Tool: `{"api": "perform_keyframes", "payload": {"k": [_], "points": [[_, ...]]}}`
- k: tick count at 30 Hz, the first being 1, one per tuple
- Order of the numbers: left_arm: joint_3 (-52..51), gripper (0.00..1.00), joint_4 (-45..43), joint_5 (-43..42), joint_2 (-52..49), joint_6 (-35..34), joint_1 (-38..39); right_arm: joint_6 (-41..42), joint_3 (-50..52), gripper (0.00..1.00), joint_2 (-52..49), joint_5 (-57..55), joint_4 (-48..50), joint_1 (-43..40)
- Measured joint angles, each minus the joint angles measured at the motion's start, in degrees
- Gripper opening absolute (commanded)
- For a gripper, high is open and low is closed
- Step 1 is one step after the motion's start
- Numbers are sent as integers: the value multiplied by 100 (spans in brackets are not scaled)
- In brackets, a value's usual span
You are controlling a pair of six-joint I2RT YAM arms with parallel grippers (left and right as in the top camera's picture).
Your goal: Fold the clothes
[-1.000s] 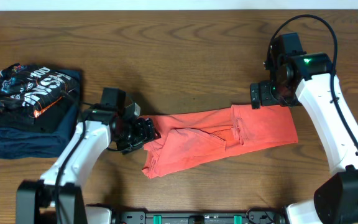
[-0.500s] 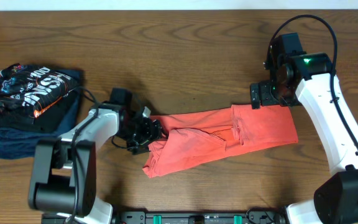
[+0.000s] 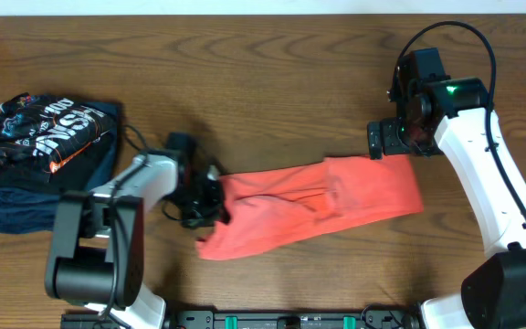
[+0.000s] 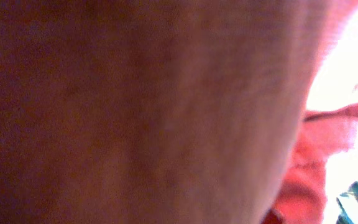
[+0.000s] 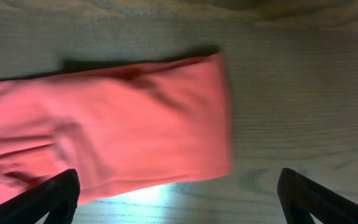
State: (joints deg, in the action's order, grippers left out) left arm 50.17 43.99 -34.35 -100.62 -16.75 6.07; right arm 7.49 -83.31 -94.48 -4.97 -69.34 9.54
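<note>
One orange-red shirt (image 3: 309, 196) is seen on the wooden table (image 3: 272, 73). It is laid as a long, narrow band across the middle, slightly tilted, with its left end lower in the overhead view and its right end higher. One pile of dark clothes (image 3: 48, 160) is placed at the far left, well apart from the shirt; two pieces can be counted in it, a black one with white print on top and a navy one under it.

Two arms are present, each with one gripper. The left gripper (image 3: 204, 196) is positioned at the left end of the shirt and is touching it. Its wrist view is filled almost fully by blurred red cloth (image 4: 135, 112), so it cannot be told whether the fingers are apart or together. The right gripper (image 5: 179, 186) is held above the right end of the shirt (image 5: 117, 124). Its fingers (image 5: 55, 193) are spread wide and nothing is held between them
</note>
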Motion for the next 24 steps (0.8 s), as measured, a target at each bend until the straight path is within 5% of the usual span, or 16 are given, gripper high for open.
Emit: {"api": "perform_keyframes", "payload": {"k": [11,24], "points": [[2258,6,1665,1399,299,201,-938,-50,85,93,-2,-2,79,0],[3136,6,1582,1545,302,-140,-560,-52,2385,90,-232,308,1764,140]]}}
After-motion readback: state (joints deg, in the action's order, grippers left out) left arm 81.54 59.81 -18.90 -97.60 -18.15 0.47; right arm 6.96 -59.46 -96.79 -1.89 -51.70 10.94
